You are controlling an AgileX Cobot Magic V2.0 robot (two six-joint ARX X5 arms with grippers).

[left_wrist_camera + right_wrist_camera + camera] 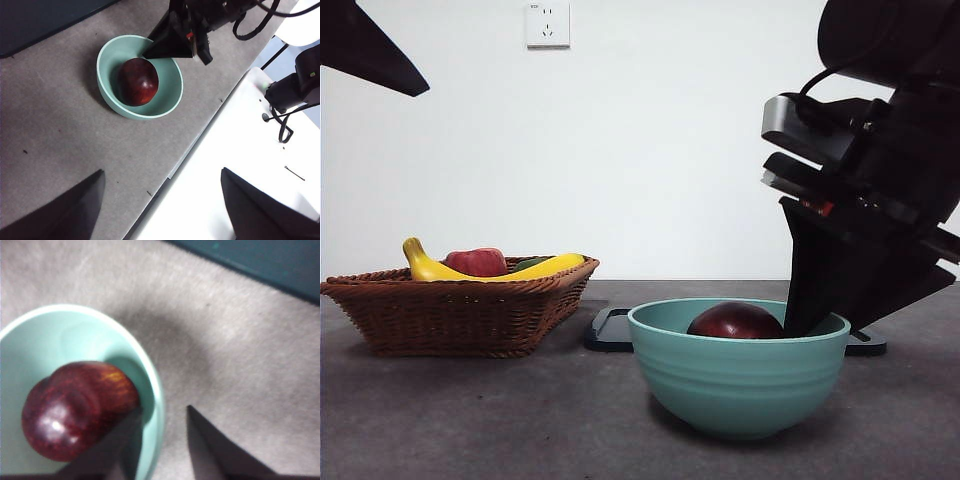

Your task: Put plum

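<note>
Plum [735, 321] in bowl [738, 375]

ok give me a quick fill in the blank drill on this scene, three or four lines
1. The glossy dark maroon plum lies inside the pale green ceramic ____.
2. The yellow banana rests in a brown woven wicker ____.
3. The right pincer hangs over the bowl's rim with its jaws ____ around it.
4. On the wall above the basket sits a white power ____.

Missing words: bowl; basket; closing; socket
</note>
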